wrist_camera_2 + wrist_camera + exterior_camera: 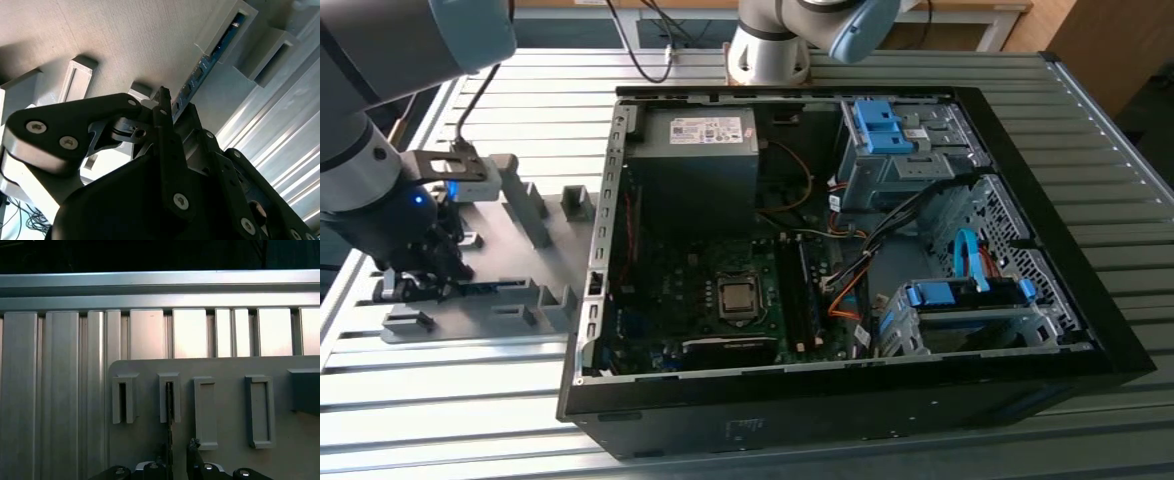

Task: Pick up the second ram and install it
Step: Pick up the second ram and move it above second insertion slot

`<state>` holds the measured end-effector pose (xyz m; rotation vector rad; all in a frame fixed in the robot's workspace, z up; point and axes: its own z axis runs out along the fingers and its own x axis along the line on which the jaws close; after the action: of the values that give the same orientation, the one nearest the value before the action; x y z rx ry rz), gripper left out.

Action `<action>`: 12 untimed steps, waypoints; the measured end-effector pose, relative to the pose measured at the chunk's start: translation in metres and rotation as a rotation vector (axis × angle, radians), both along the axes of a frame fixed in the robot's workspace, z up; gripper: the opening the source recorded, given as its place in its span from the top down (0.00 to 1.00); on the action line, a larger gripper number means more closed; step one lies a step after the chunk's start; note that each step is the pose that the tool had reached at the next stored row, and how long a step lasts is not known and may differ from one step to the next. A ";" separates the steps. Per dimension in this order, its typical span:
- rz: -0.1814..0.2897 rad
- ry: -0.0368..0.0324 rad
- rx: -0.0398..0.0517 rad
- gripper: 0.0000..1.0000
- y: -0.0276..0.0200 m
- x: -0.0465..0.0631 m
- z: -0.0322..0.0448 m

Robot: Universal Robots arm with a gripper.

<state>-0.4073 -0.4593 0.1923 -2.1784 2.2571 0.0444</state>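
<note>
Second ram (202, 67) stands on edge in grey slotted holder (230, 410), at 9 o'clock of open computer case (854, 400) in exterior view. Gripper (180, 452) straddles it, jaws narrow, apparently not clamped. Likely light, stiff, fragile: pinch flat faces mid-length.

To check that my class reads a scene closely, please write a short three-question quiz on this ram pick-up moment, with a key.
1. True or false: the second ram already sits inside the computer case.
2. The end effector is nearest to: A) the power supply; B) the grey holder; C) the blue drive cage.
3. Fill in: in the exterior view, the grey holder lies to the view's ____ of the computer case.

Key: 1 false, it stands on edge in a slot of the grey holder. 2 B. 3 left.
</note>
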 end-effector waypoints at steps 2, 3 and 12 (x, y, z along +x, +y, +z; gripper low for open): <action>0.000 -0.0003 0.0002 0.70 -0.0001 0.000 -0.0006; 0.002 -0.0003 0.0003 0.70 -0.0001 0.000 -0.0008; 0.016 -0.0001 0.0001 0.70 -0.0002 -0.001 -0.0013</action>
<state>-0.4079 -0.4595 0.1910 -2.1965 2.2396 0.0444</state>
